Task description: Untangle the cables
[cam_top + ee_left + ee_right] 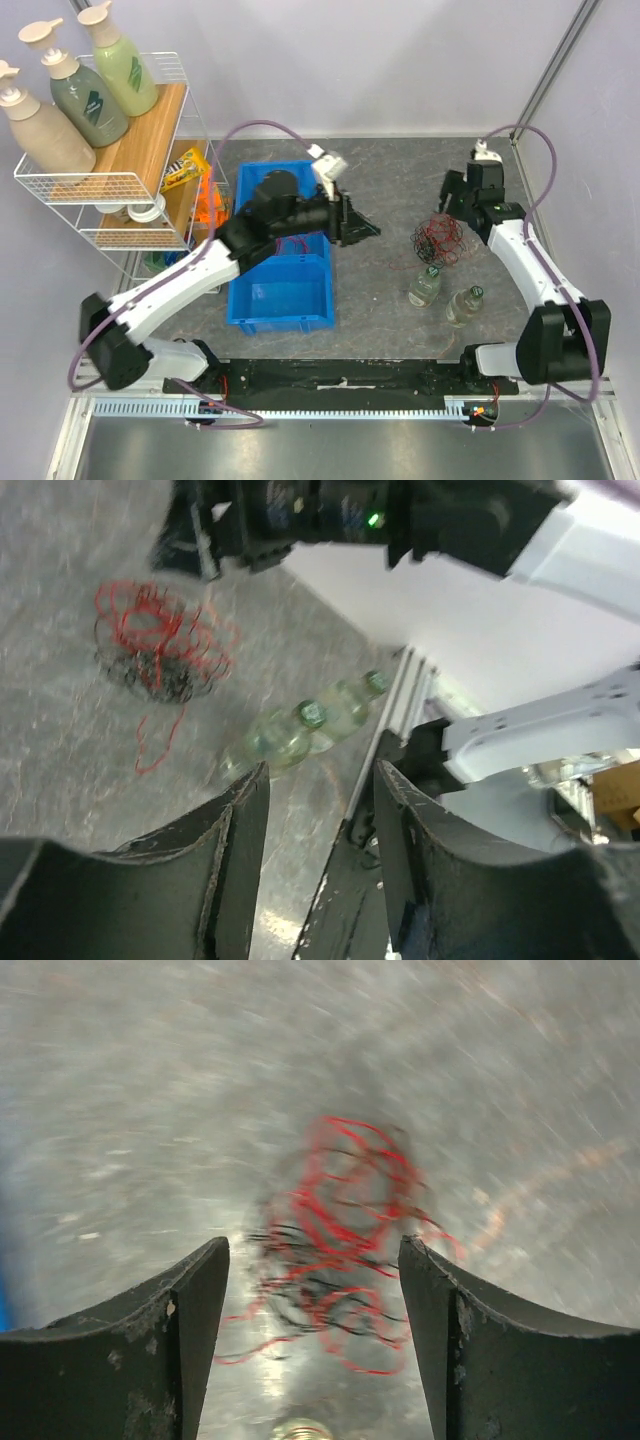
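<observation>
Between the left gripper (322, 775) fingers: free gap, nothing pinched. Ahead of those jaws, open table (60, 780), then two bottles (290, 735) straight ahead and the tangle (160, 645) ahead-left, both well apart from the tips. Beyond the tangle, blocked by the right arm (330, 510). Behind the left jaws, a bin (280, 295). Ahead of the right gripper (312, 1250), spread wide: tangle only, bare table either side of it; one of the bottles low between the fingers.
</observation>
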Robot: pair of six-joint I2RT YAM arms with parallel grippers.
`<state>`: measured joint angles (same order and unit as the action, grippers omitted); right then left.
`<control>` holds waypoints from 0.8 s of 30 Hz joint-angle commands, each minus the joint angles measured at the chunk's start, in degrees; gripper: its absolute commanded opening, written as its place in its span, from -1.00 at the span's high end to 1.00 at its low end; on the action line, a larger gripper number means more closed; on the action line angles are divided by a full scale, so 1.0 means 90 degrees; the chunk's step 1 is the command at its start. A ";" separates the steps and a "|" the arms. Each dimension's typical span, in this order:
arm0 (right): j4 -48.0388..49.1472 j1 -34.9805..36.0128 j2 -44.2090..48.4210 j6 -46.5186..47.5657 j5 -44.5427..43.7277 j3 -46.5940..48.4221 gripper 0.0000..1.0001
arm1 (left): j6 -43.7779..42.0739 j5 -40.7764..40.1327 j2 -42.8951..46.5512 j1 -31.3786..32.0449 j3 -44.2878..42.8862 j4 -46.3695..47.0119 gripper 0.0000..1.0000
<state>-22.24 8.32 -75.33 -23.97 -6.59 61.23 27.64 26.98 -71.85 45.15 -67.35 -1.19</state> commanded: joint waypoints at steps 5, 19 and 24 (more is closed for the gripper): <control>-0.0273 -0.0758 -0.0818 -0.0140 0.0369 -0.0427 -0.34 | -0.0698 -0.0918 -0.2384 0.0316 -0.1148 -0.1049 0.05; -0.0312 -0.0524 -0.0390 -0.0052 0.0683 -0.0612 -0.20 | -0.1460 -0.1757 -0.5999 0.0823 -0.3600 -0.1781 0.04; -0.0351 -0.0524 -0.0205 -0.0033 0.0713 -0.0573 -0.20 | -0.1382 -0.2079 -0.6478 0.0940 -0.3747 -0.1869 0.15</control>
<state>-25.78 3.60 -79.37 -24.88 -0.89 55.72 17.72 12.32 -127.87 52.73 -97.97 -16.73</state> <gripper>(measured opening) 0.598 0.459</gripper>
